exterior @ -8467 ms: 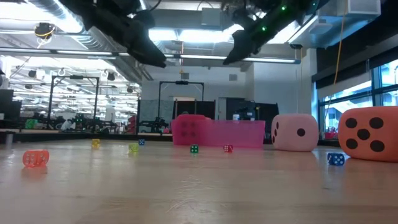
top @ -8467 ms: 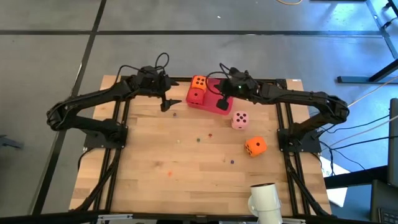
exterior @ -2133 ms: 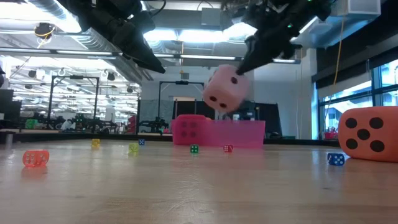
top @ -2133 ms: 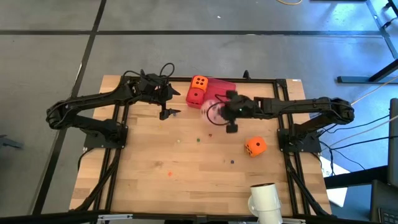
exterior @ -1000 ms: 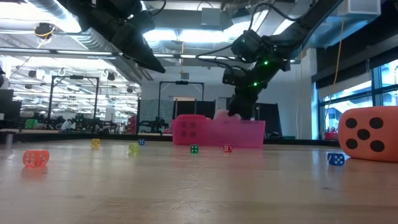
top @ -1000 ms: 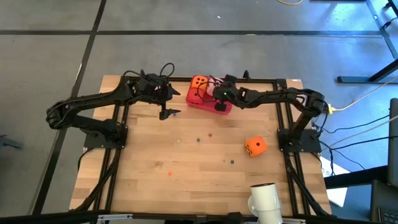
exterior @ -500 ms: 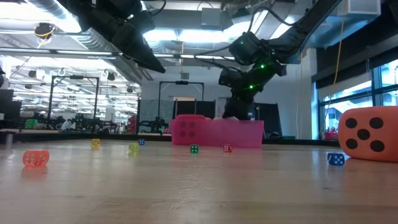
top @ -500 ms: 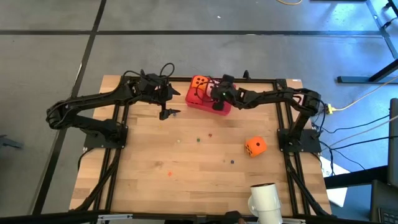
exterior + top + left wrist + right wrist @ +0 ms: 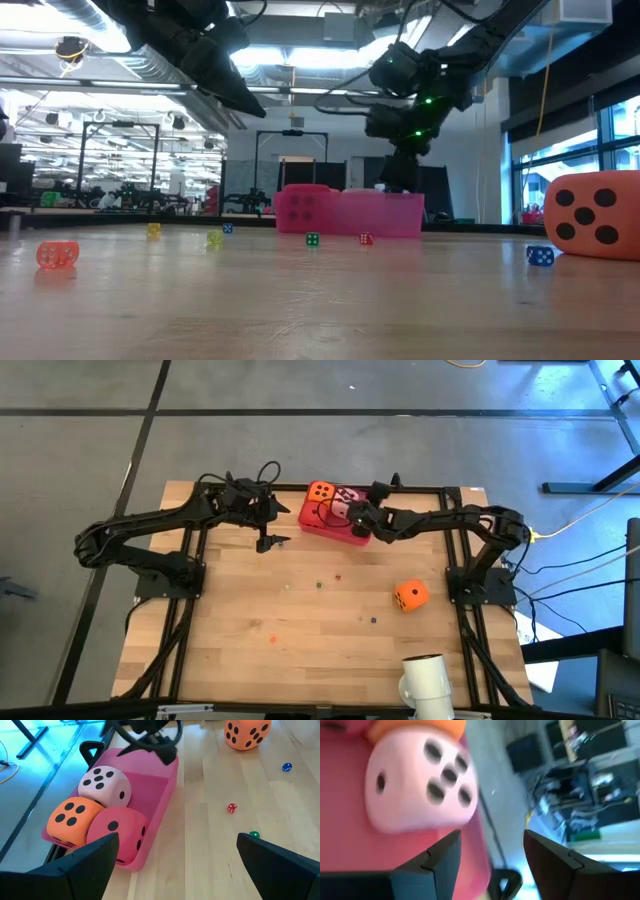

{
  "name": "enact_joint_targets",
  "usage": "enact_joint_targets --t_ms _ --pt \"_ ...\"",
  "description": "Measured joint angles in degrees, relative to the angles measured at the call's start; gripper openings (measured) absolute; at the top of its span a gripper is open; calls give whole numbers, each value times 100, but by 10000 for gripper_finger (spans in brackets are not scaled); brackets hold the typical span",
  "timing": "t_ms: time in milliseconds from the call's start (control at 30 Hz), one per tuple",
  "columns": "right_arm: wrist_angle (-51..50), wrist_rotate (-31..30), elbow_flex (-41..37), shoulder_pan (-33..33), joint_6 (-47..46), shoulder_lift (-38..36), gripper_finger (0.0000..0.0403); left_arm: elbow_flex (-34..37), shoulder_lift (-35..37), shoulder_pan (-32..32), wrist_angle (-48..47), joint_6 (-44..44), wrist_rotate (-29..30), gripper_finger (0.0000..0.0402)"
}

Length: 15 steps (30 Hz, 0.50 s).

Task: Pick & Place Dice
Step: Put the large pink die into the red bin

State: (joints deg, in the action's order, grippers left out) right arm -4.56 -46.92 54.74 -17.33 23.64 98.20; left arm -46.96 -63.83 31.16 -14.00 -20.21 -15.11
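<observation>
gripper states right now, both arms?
Left gripper: open, holding nothing, hovering beside the tray.
Right gripper: open, empty, over the tray; the pink die sits free in front of it.

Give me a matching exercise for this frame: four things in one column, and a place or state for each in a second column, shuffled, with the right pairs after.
Things:
1. pale pink die
2. orange die on the table
3. right gripper
4. left gripper

Places or states:
A. alone on the bare wood, well away from the tray
B. above the wood beside the tray, holding nothing
C. in the tray, next to an orange die in the tray and a red die
D. open, over the tray's edge

Pairs: 1-C, 2-A, 3-D, 4-B
</observation>
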Motion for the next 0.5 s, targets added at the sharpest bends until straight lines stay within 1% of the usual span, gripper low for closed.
enact_joint_targets --t_ms 33,100,167,200,233,300,367,433,500 --pt "-280 166 0 19 -185 -28 208 0 0 1 0 0 1 400" --pt "-683 802 7 10 -551 -46 202 0 0 0 0 0 0 400" --pt "-831 1548 5 -107 -880 -50 194 0 0 2 0 -4 2 400" --pt "-784 1787 3 -168 -974 -14 190 0 0 0 0 -25 2 400" --pt "-685 1927 0 -235 -1010 5 186 0 0 2 0 -42 2 400" --pt "-436 2020 -4 -355 -1034 9 177 0 0 0 2 -42 2 400" --pt "-277 2231 0 -479 -898 4 169 0 0 0 2 -44 2 400" --pt "-302 2591 0 -638 -660 5 163 0 0 0 2 -44 2 400" --pt "-344 2999 0 -837 -695 4 157 0 0 1 2 -47 2 400"
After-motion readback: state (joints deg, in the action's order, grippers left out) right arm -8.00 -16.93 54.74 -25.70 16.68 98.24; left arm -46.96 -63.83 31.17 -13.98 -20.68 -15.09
